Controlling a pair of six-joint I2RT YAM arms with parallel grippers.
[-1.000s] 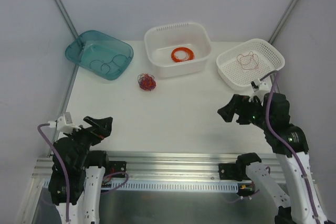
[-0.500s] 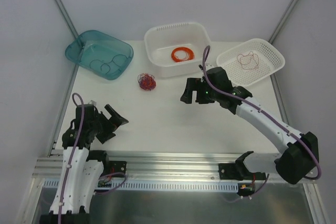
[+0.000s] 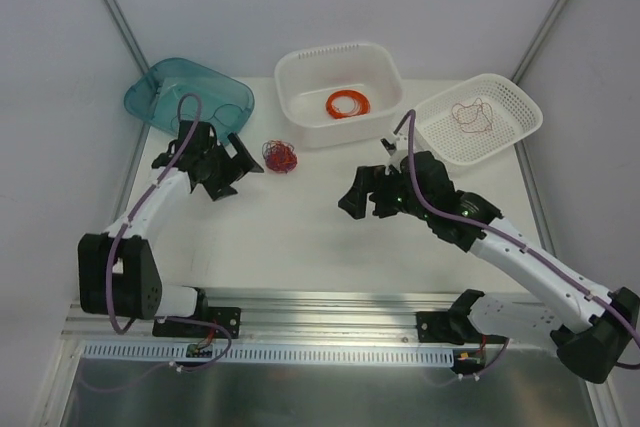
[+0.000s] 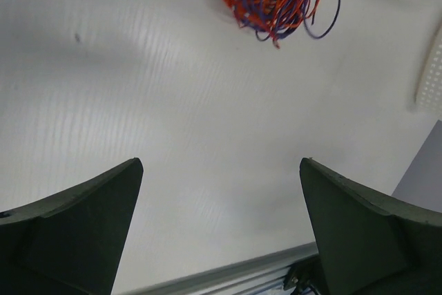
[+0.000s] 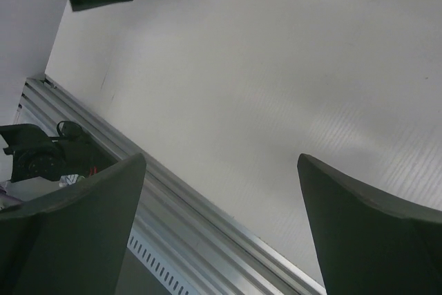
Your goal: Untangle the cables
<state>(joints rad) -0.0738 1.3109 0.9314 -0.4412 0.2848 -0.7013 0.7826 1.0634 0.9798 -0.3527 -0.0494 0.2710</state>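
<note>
**Both jaws wide, cables (image 3: 280,156) untouched**

Top view: I see the knotted cables left of centre on the table, just right of my left gripper (image 3: 238,161), which is spread wide and empty. My right gripper (image 3: 350,194) hangs mid-table, also wide, holding nothing. Left wrist: the cables lie ahead of the open jaws, apart from them. Right wrist: only table between the spread jaws
</note>
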